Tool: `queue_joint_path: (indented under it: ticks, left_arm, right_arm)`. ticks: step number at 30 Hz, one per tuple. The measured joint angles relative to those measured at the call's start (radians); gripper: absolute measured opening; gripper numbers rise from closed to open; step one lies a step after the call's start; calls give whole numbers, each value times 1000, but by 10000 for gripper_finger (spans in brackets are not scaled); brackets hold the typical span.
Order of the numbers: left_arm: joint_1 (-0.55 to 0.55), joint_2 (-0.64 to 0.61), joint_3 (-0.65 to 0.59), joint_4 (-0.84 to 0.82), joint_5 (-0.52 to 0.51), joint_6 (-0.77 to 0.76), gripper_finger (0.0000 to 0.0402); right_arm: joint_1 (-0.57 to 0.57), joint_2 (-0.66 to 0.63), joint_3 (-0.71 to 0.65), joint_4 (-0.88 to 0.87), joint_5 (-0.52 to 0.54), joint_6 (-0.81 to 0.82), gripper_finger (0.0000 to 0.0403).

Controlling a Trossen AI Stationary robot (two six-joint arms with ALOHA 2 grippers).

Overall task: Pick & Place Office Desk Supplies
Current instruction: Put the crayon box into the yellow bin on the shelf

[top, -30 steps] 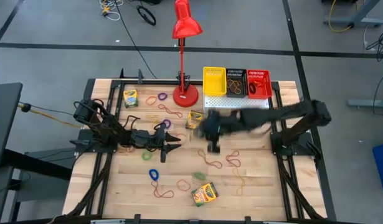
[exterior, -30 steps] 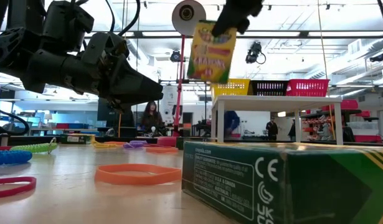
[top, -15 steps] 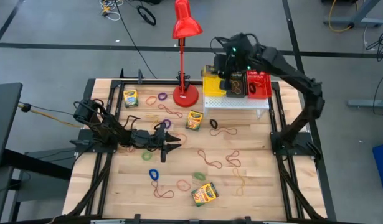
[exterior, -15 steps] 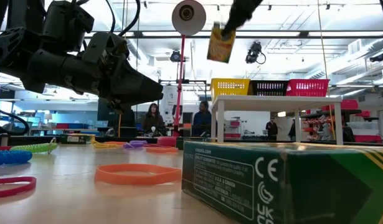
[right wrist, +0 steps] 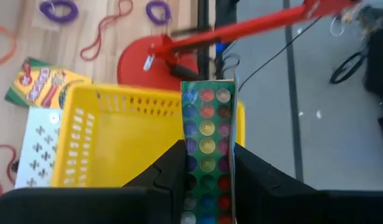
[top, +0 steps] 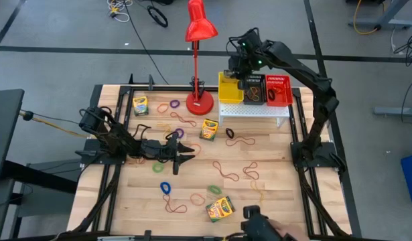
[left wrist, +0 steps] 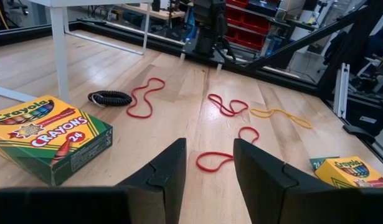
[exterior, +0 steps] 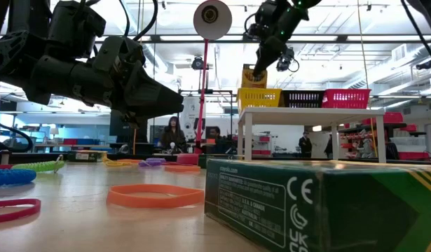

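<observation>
The right gripper (top: 240,67) hangs over the yellow bin (top: 230,88), its fingers (right wrist: 172,168) clamped on a crayon box (right wrist: 207,149) held upright between them. In the right wrist view the box's side, printed with coloured dots, faces the camera; from the low view the box (exterior: 253,75) sits just above the bin's rim (exterior: 260,97), and I cannot tell whether it touches. Black (top: 254,90) and red (top: 278,90) bins stand beside the yellow one on the white stand (top: 254,110). The left gripper (top: 181,152) waits low over the table (top: 286,194), well apart from the right one, its jaws parted with nothing between them. Just ahead of its fingers (left wrist: 166,174) lies a red band (left wrist: 225,152), another crayon box (left wrist: 45,137) to one side, a third (left wrist: 350,171) to the other.
</observation>
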Motion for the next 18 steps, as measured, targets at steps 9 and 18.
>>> queue_joint_path:
  ticks: [9,18]
  left_arm:
    - [0,0,0,0,0,0,140]
    - [0,0,0,0,0,-4,140]
  right_arm:
    - [-26,49,-1,-7,-48,-11,100]
    - [-25,59,-1,-7,-36,-10,101]
